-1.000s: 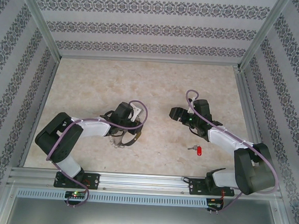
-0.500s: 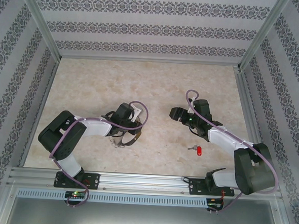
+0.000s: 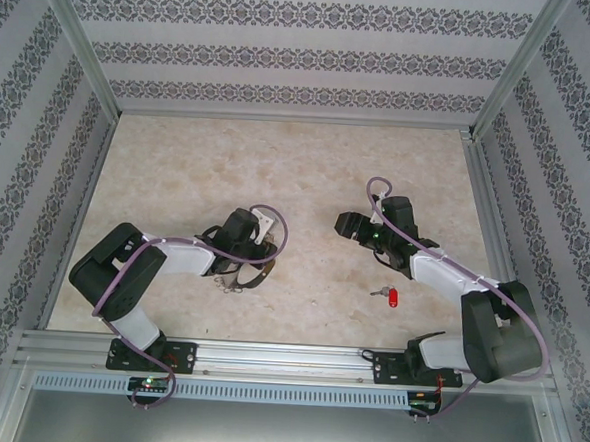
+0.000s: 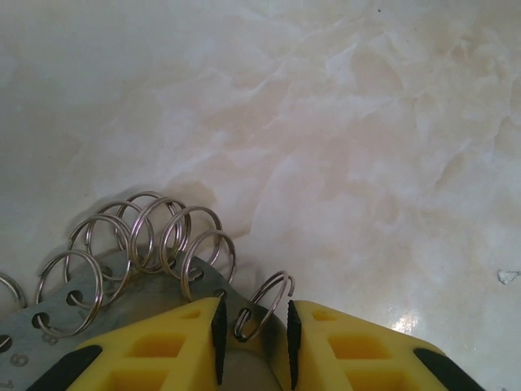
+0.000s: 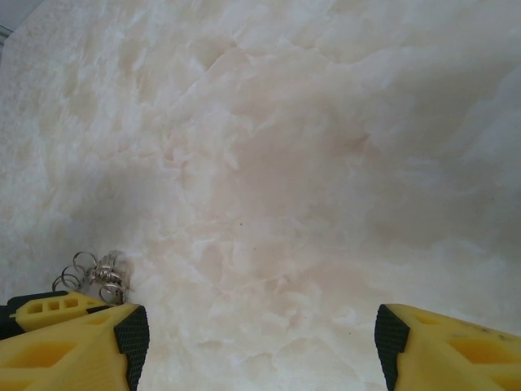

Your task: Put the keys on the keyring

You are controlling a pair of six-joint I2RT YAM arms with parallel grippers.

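The key (image 3: pixel 390 295) lies flat on the table (image 3: pixel 278 170) beside the right forearm, nearer the bases than the right gripper (image 5: pixel 256 338), which hangs wide and empty over bare table; the keyring (image 4: pixel 130 277) rests well apart from the key, under the left gripper (image 4: pixel 254 336), whose jaws stand narrow, pinched at the keyring's rim with one of its small rings (image 4: pixel 262 305) between the pads. The key looks tiny, light and stiff; flat on a smooth top it will likely skid or tip under a careless pinch; the red head seems the thicker, grippier part, so take it by the edges; its hole is too small to make out. The keyring is thin hard metal, probably slippery; it may swivel in so narrow a hold.
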